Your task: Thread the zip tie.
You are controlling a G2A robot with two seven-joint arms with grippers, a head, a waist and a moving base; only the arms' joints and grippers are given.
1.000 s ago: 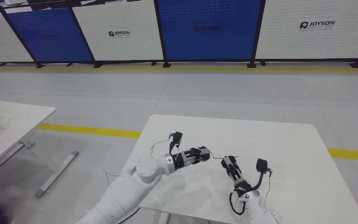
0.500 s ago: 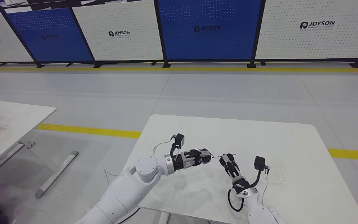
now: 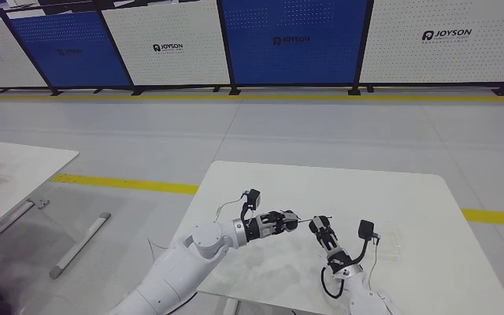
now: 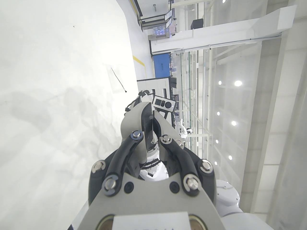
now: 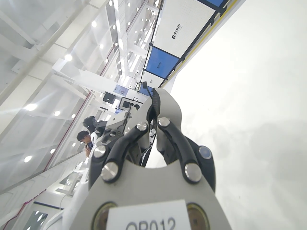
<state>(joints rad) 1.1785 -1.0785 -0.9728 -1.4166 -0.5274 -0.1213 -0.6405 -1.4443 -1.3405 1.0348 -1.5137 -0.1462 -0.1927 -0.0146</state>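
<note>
A thin black zip tie (image 3: 305, 220) spans the short gap between my two grippers above the middle of the white table (image 3: 354, 185). My left gripper (image 3: 290, 220) comes in from the left and is shut on one end, with a black sliver pinched at its tips (image 4: 151, 117). My right gripper (image 3: 317, 226) comes up from the near edge and is shut on the other end. In the right wrist view the zip tie's square head (image 5: 144, 84) sticks out past the closed right gripper (image 5: 153, 98).
A second black zip tie (image 4: 118, 80) lies flat on the table beyond the left gripper. A clear plastic piece (image 3: 391, 240) rests near the right arm. Blue and white panels (image 3: 291, 39) stand far behind the table.
The left gripper shifted slightly toward the near edge and the right one slightly away from it, bringing them a little closer together, each keeping its hold on the zip tie.
</note>
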